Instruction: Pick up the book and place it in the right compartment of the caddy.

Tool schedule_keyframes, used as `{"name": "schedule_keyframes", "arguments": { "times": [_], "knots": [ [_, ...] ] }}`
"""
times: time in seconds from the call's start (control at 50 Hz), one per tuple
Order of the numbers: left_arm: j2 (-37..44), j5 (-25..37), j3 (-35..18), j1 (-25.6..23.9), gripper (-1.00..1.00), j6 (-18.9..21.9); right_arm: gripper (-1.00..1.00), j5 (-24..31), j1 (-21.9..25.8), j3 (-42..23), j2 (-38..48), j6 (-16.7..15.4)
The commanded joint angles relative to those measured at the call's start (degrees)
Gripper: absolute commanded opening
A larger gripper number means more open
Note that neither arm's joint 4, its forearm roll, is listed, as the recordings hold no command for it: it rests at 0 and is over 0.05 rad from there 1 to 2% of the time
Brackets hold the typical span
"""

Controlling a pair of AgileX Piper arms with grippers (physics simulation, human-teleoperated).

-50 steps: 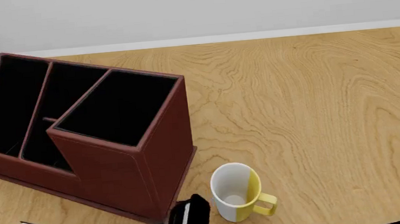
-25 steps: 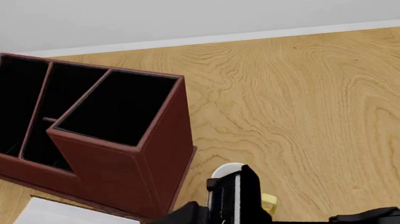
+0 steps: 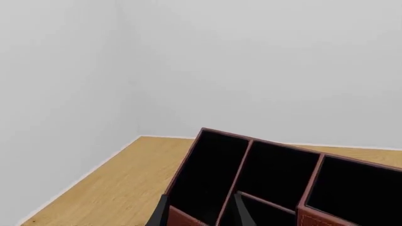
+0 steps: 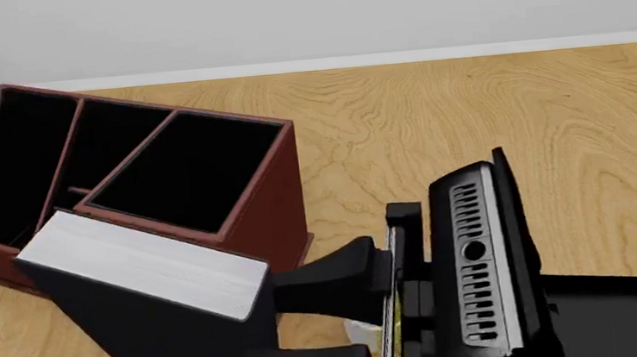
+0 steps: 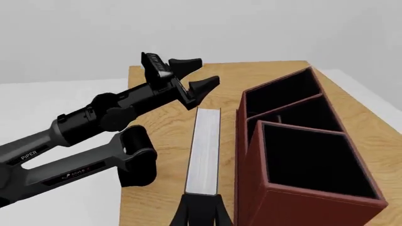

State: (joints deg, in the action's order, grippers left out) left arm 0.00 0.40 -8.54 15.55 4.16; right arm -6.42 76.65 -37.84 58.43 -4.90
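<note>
While clamping the book (image 4: 147, 267) between closed fingers, right gripper (image 4: 308, 326) holding it lifted just in front of the caddy (image 4: 248, 236), page block up, near the right compartment (image 4: 186, 173). Left gripper (image 5: 197, 75) hanging open, empty, beside the caddy.

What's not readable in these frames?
- Yellow-and-white mug: front view, nearly all hidden behind the right arm.
- Thick black book: lower end cut by the frame edge.
- Reddish-brown caddy: low front section hidden by the book.
- Left tool: grip state readable only from the wrist views.
</note>
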Motion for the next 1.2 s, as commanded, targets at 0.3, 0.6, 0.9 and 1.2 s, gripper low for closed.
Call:
{"name": "schedule_keyframes", "arguments": {
  "times": [0.3, 0.6, 0.9, 1.2],
  "knots": [
    [0.00, -1.27, 1.72, 0.97, 1.00, -0.13, -1.00, 13.85, -1.21, -9.88, -4.67, -1.97],
    [0.00, -1.06, 1.55, 0.48, 1.00, -0.25, -1.00, 21.19, -1.50, -16.93, -3.51, -3.56],
    [0.00, -1.07, 1.35, 0.32, 1.00, -0.55, -1.00, 26.32, -2.55, -23.27, -2.87, -5.64],
    [0.00, 0.56, 0.23, -1.31, 1.00, -1.12, -1.00, 29.45, -3.12, -29.19, -1.31, -7.02]
  ]
}}
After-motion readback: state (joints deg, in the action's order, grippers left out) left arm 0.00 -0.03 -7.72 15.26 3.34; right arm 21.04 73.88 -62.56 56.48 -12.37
